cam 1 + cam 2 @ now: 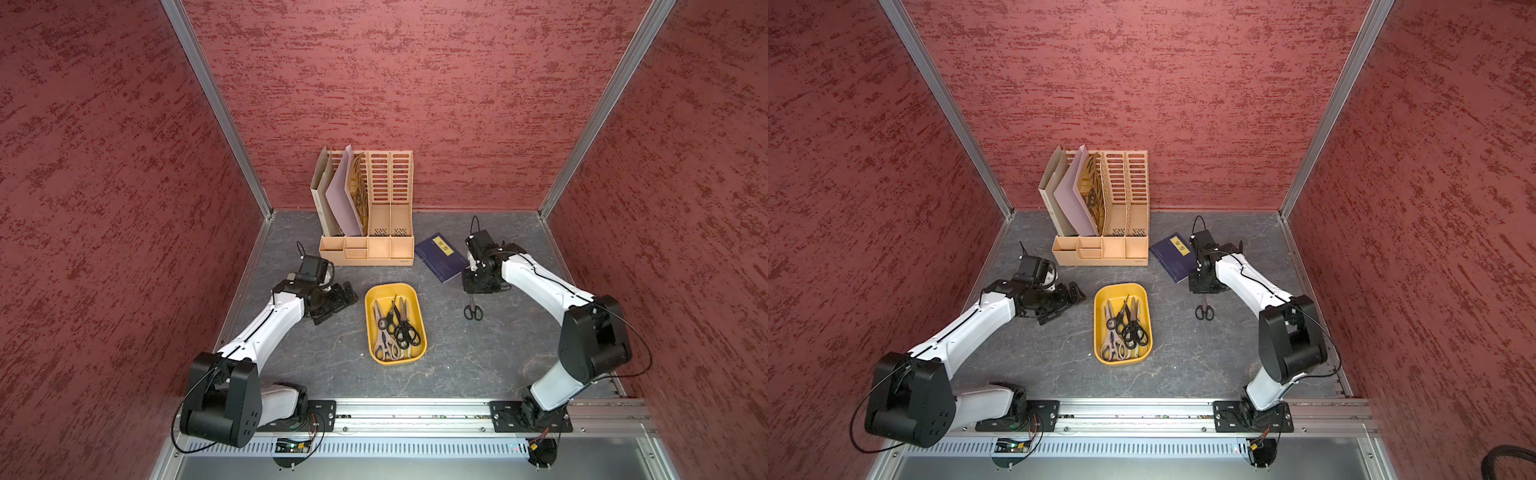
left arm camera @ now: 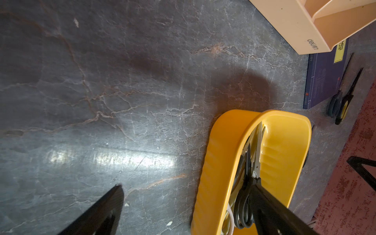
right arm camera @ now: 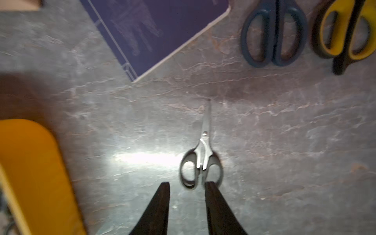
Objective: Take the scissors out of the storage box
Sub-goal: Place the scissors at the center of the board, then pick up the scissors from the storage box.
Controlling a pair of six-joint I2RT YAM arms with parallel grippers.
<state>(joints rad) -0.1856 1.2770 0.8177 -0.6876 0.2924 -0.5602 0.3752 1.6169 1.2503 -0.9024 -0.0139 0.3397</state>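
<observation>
The yellow storage box (image 1: 368, 316) (image 1: 1097, 320) sits mid-table and holds several scissors (image 1: 399, 328) (image 1: 1127, 328) with black and cream handles. A small black-handled pair (image 1: 473, 311) (image 1: 1204, 311) (image 3: 201, 162) lies flat on the table to the box's right. My right gripper (image 3: 187, 184) (image 1: 471, 293) hovers just behind its handles, jaws parted with nothing between them. My left gripper (image 1: 338, 307) (image 1: 1063, 305) (image 2: 186, 184) stands wide open and empty just left of the box (image 2: 215, 162). A blue-handled pair (image 3: 273, 34) and a yellow-black pair (image 3: 345, 34) (image 2: 341, 101) lie further right, hidden under the right arm in both top views.
A tan slotted file organiser (image 1: 368, 232) (image 1: 1100, 245) with folders stands at the back of the table. A dark blue book (image 1: 442, 257) (image 1: 1173, 257) (image 3: 154, 30) lies beside it, close to my right wrist. Red walls enclose the table on three sides.
</observation>
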